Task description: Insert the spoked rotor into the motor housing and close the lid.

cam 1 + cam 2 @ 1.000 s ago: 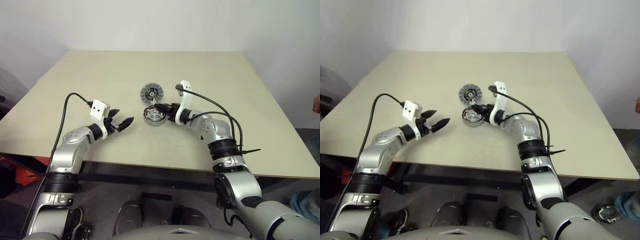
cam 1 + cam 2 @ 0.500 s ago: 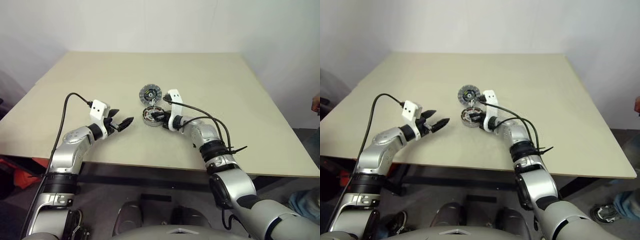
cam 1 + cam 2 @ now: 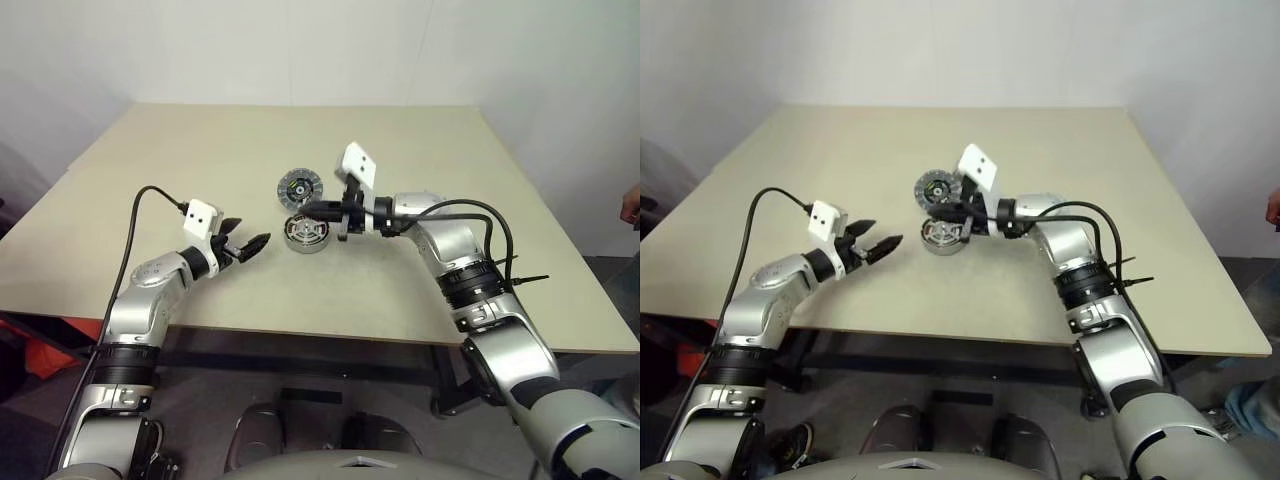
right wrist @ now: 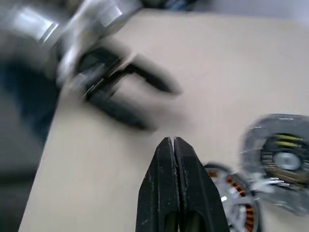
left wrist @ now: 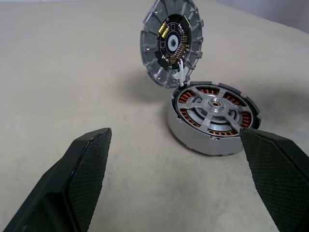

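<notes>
Right gripper (image 3: 312, 210) hovers pinched shut and empty just above the motor housing (image 5: 211, 120), where the spoked rotor (image 5: 212, 104) looks already seated, so only the propped-up lid (image 5: 172, 42) needs closing; left gripper (image 3: 248, 246) waits wide open, empty.

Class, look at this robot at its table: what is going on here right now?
The spoked rotor already sits inside the motor housing on the table. The lid is not on yet; it stands tilted against the housing's far edge. The right gripper hangs just above the housing with its fingers shut and empty. The left gripper waits beside it, fingers open, holding nothing.
</notes>
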